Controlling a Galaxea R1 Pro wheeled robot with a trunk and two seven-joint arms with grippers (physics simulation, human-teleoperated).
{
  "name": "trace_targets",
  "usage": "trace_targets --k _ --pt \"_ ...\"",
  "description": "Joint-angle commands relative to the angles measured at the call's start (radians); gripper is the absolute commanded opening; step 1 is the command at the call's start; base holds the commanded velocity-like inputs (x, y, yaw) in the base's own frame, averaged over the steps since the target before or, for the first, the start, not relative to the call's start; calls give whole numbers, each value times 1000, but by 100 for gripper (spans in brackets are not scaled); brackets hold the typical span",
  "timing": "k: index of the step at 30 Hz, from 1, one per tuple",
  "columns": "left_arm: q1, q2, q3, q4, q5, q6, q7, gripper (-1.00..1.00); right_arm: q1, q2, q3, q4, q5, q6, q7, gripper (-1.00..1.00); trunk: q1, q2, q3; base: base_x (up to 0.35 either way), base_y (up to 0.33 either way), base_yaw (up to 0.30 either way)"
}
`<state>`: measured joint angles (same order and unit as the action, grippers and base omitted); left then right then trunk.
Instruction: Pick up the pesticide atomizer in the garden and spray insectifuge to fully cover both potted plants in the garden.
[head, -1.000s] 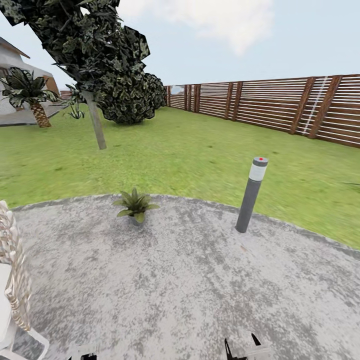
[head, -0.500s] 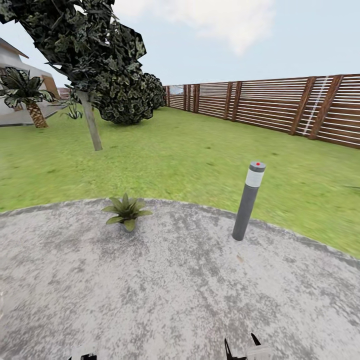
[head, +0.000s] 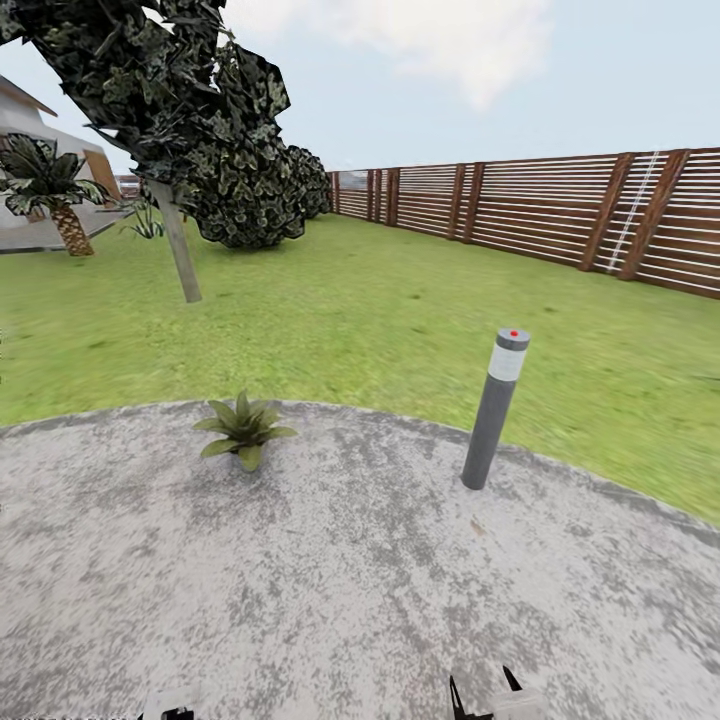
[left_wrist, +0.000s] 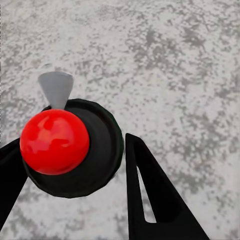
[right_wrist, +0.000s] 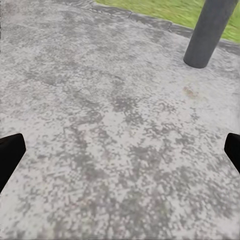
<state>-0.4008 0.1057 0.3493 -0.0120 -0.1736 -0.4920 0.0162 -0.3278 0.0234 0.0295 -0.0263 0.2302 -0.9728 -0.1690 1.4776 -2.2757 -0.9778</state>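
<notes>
A round black sprayer (left_wrist: 75, 150) with a glossy red ball on top and a grey nozzle sits between the left fingers (left_wrist: 150, 195), which pinch it above speckled grey paving (head: 330, 590). The right fingers (right_wrist: 10, 155) are spread wide over bare paving; ahead of them and to one side stands a smooth grey post (head: 494, 410) with a red dot. One potted plant (head: 242, 430), a rosette of pointed green leaves, stands on the paving well ahead of the left fingers, with lawn (head: 380, 320), a slatted wooden fence (head: 560, 215) and a dark-leaved tree (head: 180, 110) behind it.
</notes>
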Motion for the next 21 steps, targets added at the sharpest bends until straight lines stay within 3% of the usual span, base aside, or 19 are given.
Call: trace_targets --k 1,18,21 --pt "0 0 8 1 -10 -3 2 -100 -1 0 3 1 8 -1 -10 100 0 0 -1 0 0 159" --pt "-1 0 8 1 -10 -4 2 -100 -1 0 3 2 8 0 -10 100 0 0 -1 1 0 269" --pt "-1 0 8 1 -10 -4 3 -100 -1 0 3 2 8 0 -10 100 0 0 -1 190 0 279"
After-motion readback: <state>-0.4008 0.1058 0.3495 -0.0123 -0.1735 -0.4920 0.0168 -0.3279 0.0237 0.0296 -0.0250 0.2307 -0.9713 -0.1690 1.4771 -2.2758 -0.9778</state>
